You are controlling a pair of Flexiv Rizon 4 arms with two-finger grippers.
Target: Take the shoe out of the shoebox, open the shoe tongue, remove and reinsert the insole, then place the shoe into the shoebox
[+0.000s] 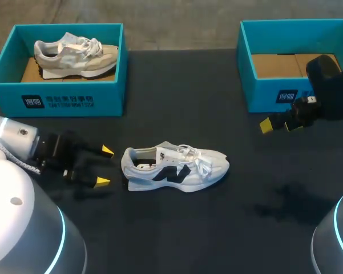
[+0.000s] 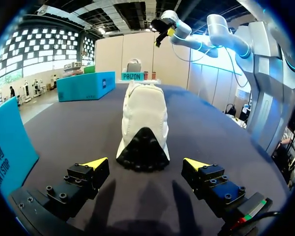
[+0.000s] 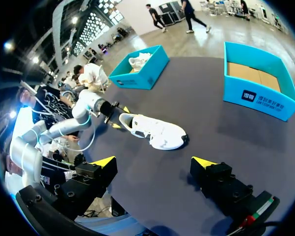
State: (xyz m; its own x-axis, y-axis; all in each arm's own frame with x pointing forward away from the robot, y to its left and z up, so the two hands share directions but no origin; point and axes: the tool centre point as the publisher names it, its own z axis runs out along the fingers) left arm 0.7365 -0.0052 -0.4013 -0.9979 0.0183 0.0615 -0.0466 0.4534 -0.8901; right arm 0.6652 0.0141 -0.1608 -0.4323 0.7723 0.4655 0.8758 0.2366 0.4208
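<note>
Both spread-fingered: left gripper [image 1: 104,166] just behind heel of white sneaker [image 1: 174,166] on table [image 1: 177,228], right gripper [image 1: 279,125] well apart. You clamp heel squarely first, then bring right over for tongue.

This is a robotics lab. A silver left robot arm [image 1: 14,137] and a right robot arm [image 1: 330,83] flank a dark matte table [image 1: 177,228]. The table holds open teal cardboard shoeboxes [image 1: 63,98].

Right shoebox [image 1: 262,94] runs off-frame, its corner apparently behind the right arm [image 1: 330,85].
</note>
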